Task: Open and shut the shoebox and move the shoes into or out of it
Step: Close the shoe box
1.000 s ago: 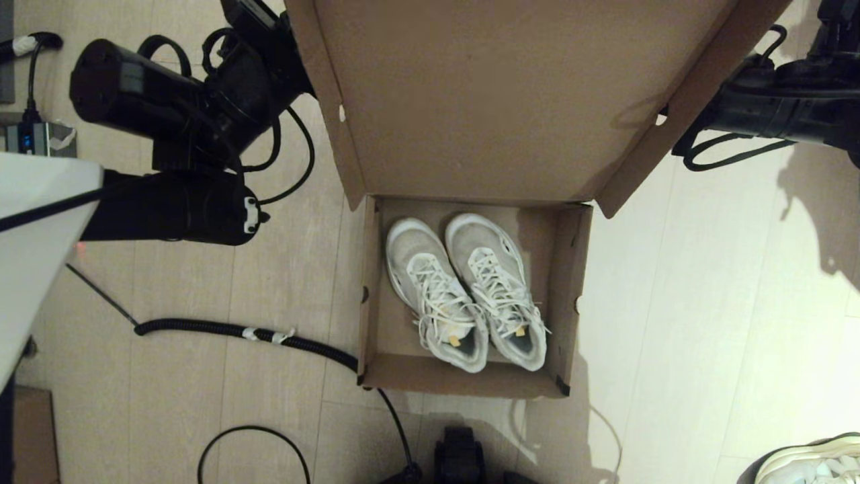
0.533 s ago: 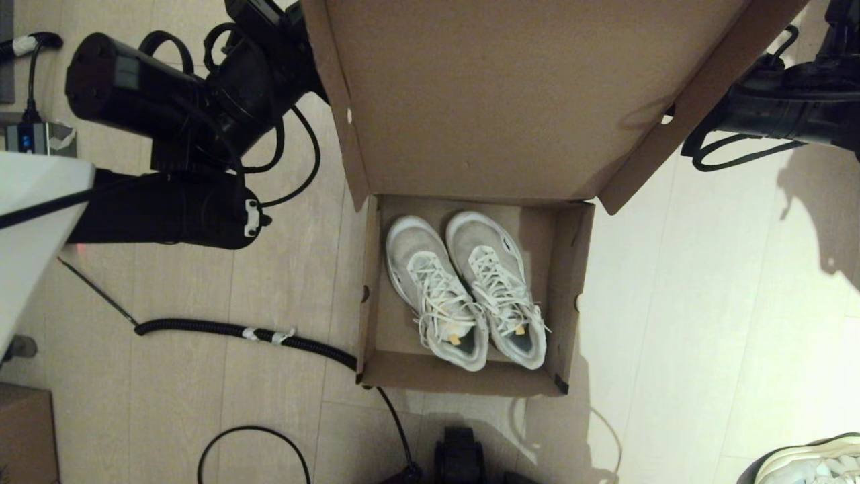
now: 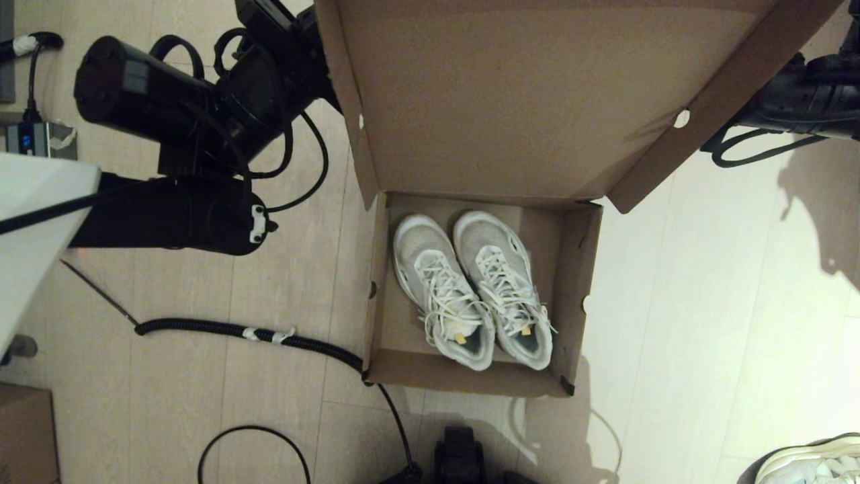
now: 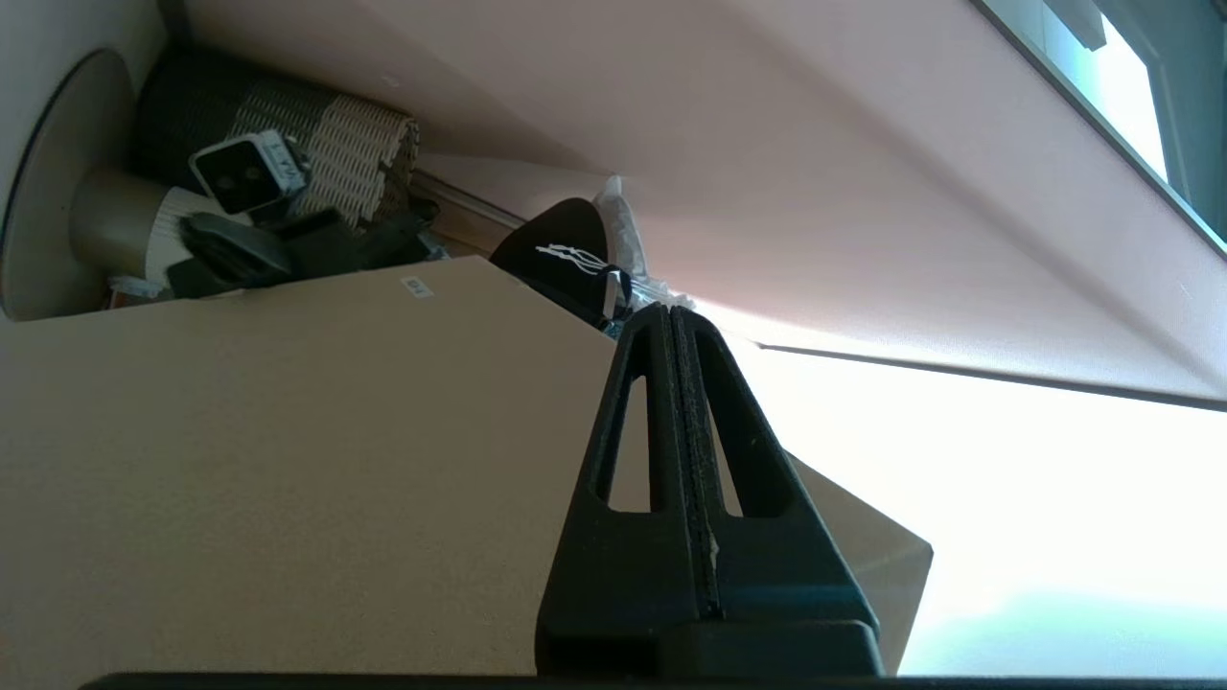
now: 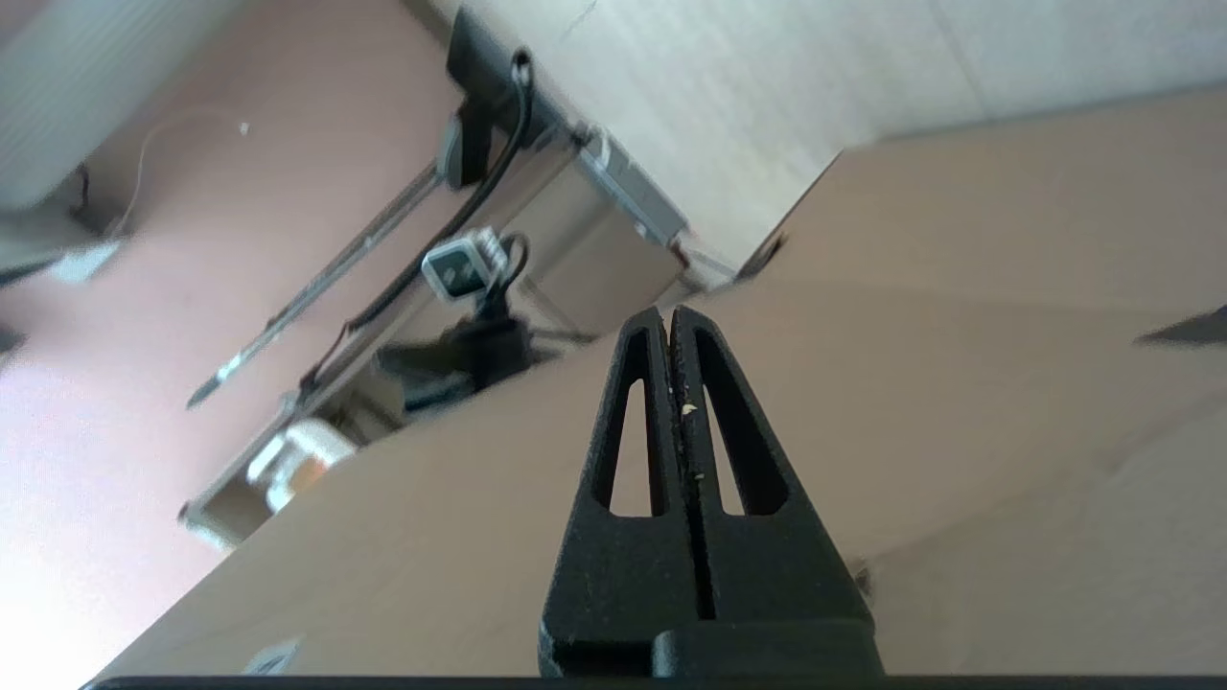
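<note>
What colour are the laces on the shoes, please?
White laces, clearest in the head view.

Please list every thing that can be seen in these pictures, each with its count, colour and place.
shoebox: one, brown, on the floor, centre, lid raised.
shoes: two, white and pale grey, side by side inside the shoebox.
lone sneaker: one, white, floor, bottom right corner.
corrugated hose: one, black, on the floor left of the shoebox.
small carton: one, brown, bottom left corner.
left gripper: one, black, shut, behind the lid's left side.
right gripper: one, black, shut, behind the lid's right side.
</note>
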Available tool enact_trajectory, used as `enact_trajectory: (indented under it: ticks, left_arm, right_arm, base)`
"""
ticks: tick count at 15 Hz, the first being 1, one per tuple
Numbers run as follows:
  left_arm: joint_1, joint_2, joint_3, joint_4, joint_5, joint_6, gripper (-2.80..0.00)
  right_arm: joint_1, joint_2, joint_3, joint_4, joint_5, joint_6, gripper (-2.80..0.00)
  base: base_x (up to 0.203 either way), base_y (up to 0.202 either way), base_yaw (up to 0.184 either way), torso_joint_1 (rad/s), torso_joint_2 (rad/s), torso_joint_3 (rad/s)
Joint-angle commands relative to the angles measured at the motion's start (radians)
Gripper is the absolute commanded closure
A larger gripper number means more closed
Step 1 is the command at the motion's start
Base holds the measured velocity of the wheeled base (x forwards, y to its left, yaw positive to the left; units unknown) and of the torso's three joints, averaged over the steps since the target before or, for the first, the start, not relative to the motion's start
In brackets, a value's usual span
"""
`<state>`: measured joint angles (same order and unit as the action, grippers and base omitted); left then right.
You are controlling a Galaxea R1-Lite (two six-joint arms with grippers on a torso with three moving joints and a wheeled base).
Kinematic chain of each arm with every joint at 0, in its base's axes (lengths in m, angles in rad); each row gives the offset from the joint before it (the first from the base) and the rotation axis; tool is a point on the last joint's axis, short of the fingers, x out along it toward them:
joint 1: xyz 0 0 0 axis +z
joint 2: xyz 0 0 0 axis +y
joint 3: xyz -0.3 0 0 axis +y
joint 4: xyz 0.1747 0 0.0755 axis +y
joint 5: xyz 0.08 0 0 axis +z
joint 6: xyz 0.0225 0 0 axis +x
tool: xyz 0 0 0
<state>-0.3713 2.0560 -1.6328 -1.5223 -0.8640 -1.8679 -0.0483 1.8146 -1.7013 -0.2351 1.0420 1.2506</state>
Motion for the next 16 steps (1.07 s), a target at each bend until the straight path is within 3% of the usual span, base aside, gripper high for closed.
enact_trajectory:
  ticks: [1, 10, 16]
  left_arm:
    - [0.000, 0.011, -0.001, -0.008, -0.004, -0.010, 0.00]
    - [0.000, -0.007, 0.002, -0.008, -0.004, -0.010, 0.00]
    - [-0.003, -0.076, 0.089, -0.008, -0.004, -0.010, 0.00]
  right_arm:
    - [-0.008, -0.016, 0.004, -0.003, 0.020, 0.007, 0.00]
    - [-0.023, -0.075, -0.005, 0.000, 0.109, 0.038, 0.00]
    - [-0.030, -0.122, -0.007, 0.000, 0.150, 0.073, 0.00]
  base:
    - [0.000, 0.000, 0.000, 0.000, 0.00, 0.000]
    - [0.000, 0.000, 0.000, 0.000, 0.00, 0.000]
    - [0.000, 0.000, 0.000, 0.000, 0.00, 0.000]
